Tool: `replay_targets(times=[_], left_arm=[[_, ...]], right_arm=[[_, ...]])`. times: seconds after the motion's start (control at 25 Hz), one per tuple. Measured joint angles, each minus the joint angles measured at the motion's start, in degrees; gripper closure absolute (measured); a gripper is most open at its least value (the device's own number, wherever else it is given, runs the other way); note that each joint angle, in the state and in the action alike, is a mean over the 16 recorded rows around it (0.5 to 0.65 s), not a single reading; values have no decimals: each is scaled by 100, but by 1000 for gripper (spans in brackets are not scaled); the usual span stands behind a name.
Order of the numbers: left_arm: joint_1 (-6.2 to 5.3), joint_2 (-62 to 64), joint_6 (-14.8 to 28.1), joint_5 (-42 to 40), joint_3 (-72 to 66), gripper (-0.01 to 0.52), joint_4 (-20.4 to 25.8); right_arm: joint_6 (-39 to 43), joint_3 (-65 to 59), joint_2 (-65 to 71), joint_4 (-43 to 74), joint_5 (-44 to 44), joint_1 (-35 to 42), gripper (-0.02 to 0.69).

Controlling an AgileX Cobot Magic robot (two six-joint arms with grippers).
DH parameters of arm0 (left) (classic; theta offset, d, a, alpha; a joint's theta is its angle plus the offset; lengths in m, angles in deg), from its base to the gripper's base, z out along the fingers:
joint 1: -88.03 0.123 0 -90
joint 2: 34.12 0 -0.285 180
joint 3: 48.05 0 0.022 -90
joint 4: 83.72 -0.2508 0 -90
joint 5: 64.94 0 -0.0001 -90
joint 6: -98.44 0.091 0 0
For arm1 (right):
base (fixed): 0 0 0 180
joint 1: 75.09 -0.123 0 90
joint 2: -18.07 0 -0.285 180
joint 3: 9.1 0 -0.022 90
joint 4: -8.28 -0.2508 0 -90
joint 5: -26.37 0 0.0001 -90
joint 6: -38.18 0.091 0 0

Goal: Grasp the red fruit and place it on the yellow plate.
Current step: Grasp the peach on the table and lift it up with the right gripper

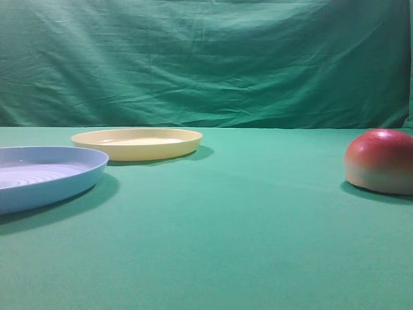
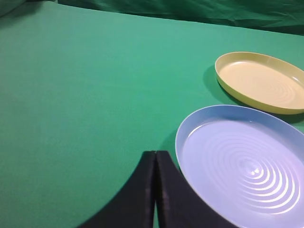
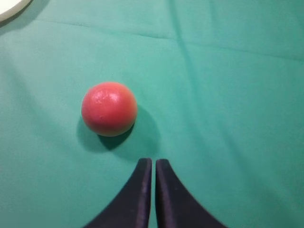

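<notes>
On the green-draped surface (image 1: 245,245), the job has yet to begin: the red fruit (image 1: 381,161) sits alone toward the right edge, untouched, while the yellow plate (image 1: 137,143) waits bare toward the back of the left half, well apart from it. A light blue plate (image 1: 45,175) with ridged rings lies just in front of the yellow one, at the left edge. Neither arm holds anything. The right claw (image 3: 154,164) hovers near the fruit with its two dark fingers pressed together, the fruit lying ahead of it and a little to the left in the right wrist view. The left claw (image 2: 155,156) is likewise pinched closed, empty, beside the blue plate's rim. Everything remains to do: open, grasp, lift, carry across and set down. The fruit itself is smooth and dome-shaped, deep red on top with a faint sheen, fading to pale cream at its base, and much smaller than either plate.
</notes>
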Motion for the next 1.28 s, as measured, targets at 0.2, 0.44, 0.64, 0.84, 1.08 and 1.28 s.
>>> replay_targets(times=[0.2,0.44,0.64,0.84,1.08,1.28], left_arm=[[0,0,0,0,0,514,0],[0,0,0,0,0,514,0],[0,0,0,0,0,514,0],[0,0,0,0,0,514,0],[0,0,0,0,0,514,0],[0,0,0,0,0,514,0]], right_arm=[[31,361,680,47,20,-328,665],[203,855,1736,344,14,-917,655],[276,1209,2616,611,92,-1441,572],[247,1501,3343,799,163,-1753,384],[151,1700,3933,944,285,-1934,152],[177,1746,4314,1051,431,-1972,43]])
